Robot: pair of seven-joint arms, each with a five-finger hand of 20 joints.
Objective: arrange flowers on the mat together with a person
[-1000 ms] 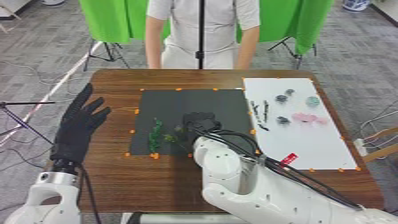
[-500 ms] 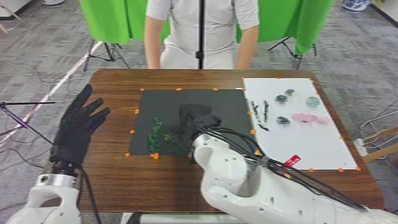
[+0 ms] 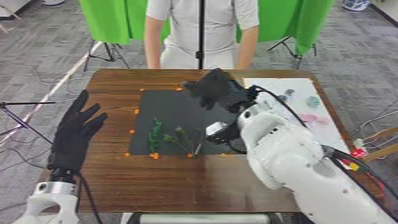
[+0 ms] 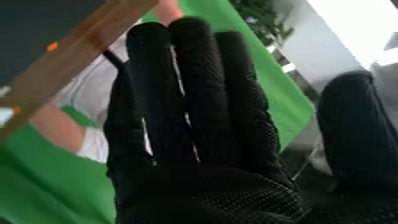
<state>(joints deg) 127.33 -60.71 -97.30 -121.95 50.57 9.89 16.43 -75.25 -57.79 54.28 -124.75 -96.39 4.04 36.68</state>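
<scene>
In the head view my right hand (image 3: pixel 213 89) is above the middle of the dark mat (image 3: pixel 164 104), holding nothing. In the right wrist view the right hand (image 4: pixel 191 115) has straight fingers with the thumb apart. Green sprigs lie on the mat: a tall one (image 3: pixel 155 134) at the left, a branching stem (image 3: pixel 180 137) beside it. On the white sheet (image 3: pixel 333 150) are a pink flower (image 3: pixel 311 119), a pale green one (image 3: pixel 313 102) and small dark blue ones (image 3: pixel 290 92); my right arm hides part of the sheet. My left hand (image 3: pixel 73 132) stands open left of the mat.
The brown table (image 3: pixel 115 182) has orange marks around the mat and sheet. A person in light clothes stands across the table, arms down at its far edge. My right forearm crosses the right side of the table.
My right hand has risen almost straight up from the mat's middle, uncovering the stem there. The left hand has shifted slightly.
</scene>
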